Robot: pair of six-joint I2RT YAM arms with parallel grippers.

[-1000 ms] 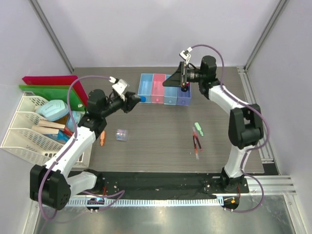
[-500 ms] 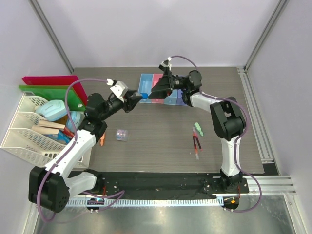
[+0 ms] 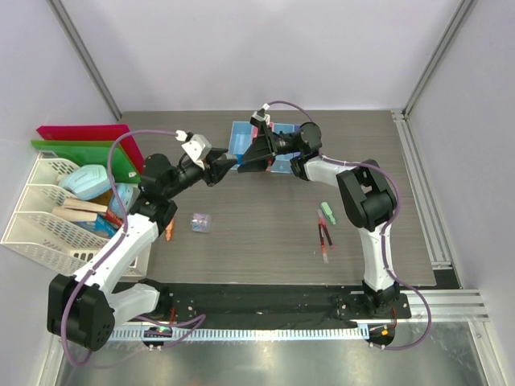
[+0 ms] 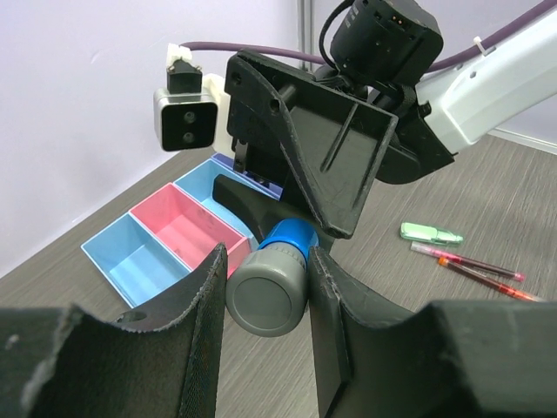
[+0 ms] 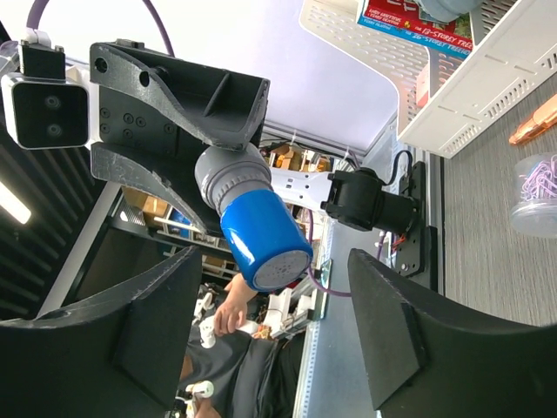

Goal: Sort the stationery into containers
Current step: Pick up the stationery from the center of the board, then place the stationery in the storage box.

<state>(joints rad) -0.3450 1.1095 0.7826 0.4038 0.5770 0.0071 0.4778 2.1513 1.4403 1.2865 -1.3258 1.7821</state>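
My left gripper (image 3: pixel 228 164) is shut on a little grey bottle with a blue cap (image 4: pixel 271 280) and holds it level above the table, in front of the row of containers (image 3: pixel 239 138). My right gripper (image 3: pixel 245 162) is open and faces it. In the right wrist view the blue cap (image 5: pixel 261 233) points into the gap between the right gripper's fingers, which do not touch it. The light blue and pink boxes (image 4: pixel 165 239) are empty. The green highlighter (image 3: pixel 327 212), red-and-black pens (image 3: pixel 323 240), orange marker (image 3: pixel 169 232) and clear tub of purple bands lie on the table. The red-capped bottle is not in view.
White mesh trays (image 3: pixel 44 217) with pale blue objects stand at the left edge. Red and green folders (image 3: pixel 80 133) stand behind them. The right arm (image 3: pixel 326 169) stretches across the containers and hides the right-hand boxes.
The right gripper has swung left from above the purple box to face the left gripper's bottle. The left gripper has shifted slightly right, still holding the bottle.
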